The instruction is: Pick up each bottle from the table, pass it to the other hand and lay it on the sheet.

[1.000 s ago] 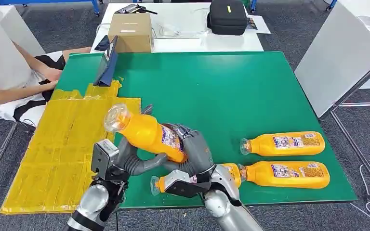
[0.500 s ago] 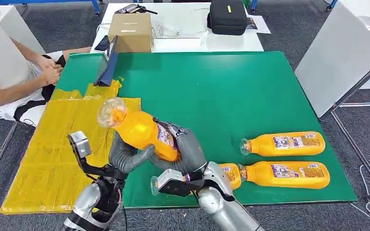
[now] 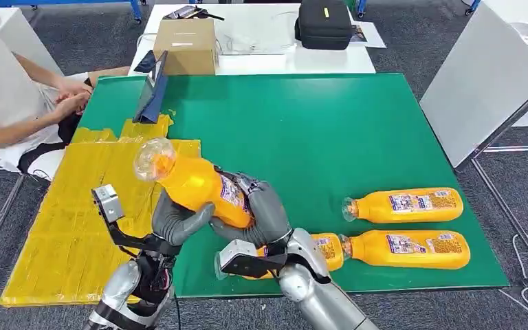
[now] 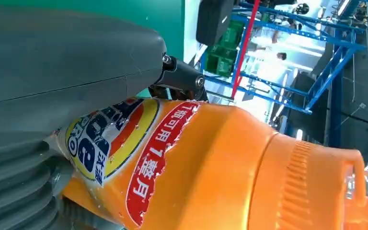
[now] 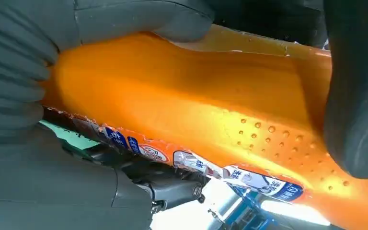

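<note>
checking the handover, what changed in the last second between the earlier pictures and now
The held bottle drifted left toward the yellow sheet, gripped by both the left hand and the right hand. The left wrist turned outward. The three bottles lying on the green table stayed put.

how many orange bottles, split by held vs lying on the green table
Held by both hands: 1 bottle, gripped by the left hand and the right hand
Lying on the green table: 3, far bottle, near bottle, partly hidden bottle
Total: 4
</note>
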Robot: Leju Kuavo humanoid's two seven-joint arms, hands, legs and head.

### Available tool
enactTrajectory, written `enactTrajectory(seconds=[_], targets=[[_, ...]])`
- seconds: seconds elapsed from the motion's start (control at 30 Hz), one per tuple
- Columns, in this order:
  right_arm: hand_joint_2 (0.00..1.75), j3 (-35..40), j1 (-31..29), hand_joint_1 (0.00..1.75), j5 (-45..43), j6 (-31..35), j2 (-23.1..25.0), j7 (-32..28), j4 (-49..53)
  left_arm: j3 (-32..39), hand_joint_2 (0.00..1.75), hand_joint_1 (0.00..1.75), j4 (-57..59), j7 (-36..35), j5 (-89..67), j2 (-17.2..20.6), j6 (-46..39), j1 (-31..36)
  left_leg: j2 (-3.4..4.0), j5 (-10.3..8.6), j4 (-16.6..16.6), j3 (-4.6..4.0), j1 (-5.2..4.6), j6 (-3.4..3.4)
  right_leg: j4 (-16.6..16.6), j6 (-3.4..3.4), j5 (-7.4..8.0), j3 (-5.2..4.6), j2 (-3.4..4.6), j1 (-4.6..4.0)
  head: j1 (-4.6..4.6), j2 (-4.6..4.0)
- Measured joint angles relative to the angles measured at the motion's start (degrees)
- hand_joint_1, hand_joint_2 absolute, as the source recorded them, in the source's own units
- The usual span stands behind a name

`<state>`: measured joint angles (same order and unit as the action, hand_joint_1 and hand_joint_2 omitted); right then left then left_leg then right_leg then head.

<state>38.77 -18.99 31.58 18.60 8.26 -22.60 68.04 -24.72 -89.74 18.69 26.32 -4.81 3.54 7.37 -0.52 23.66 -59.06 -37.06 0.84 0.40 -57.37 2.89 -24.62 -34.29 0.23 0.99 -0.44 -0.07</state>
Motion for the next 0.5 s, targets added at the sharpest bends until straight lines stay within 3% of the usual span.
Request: enactTrajectory(seconds=[0.03, 0.5], targets=[[1.75, 0.0, -0.1, 1.75, 0.1, 0.0, 0.0, 0.0, -0.1, 0.1, 1.75, 0.0, 0.0, 0.2, -0.2, 0.0, -0.1, 0.0, 0.0, 0.0, 0.0, 0.0, 0.0, 0.0, 0.0, 0.0, 0.0, -0.01, 0.0, 0.0, -0.02, 0.0], [1.75, 0.4, -0.9, 1.75, 0.9, 0.5, 0.2, 0.3, -1.4, -0.6, 1.75, 0.0, -0.4, 2.4, -4.8, 0.0, -2.8, -0.6, 0.01, 0.0, 0.0, 0.0, 0.0, 0.0, 0.0, 0.0, 0.0, -0.01, 0.0, 0.0, -0.02, 0.0]])
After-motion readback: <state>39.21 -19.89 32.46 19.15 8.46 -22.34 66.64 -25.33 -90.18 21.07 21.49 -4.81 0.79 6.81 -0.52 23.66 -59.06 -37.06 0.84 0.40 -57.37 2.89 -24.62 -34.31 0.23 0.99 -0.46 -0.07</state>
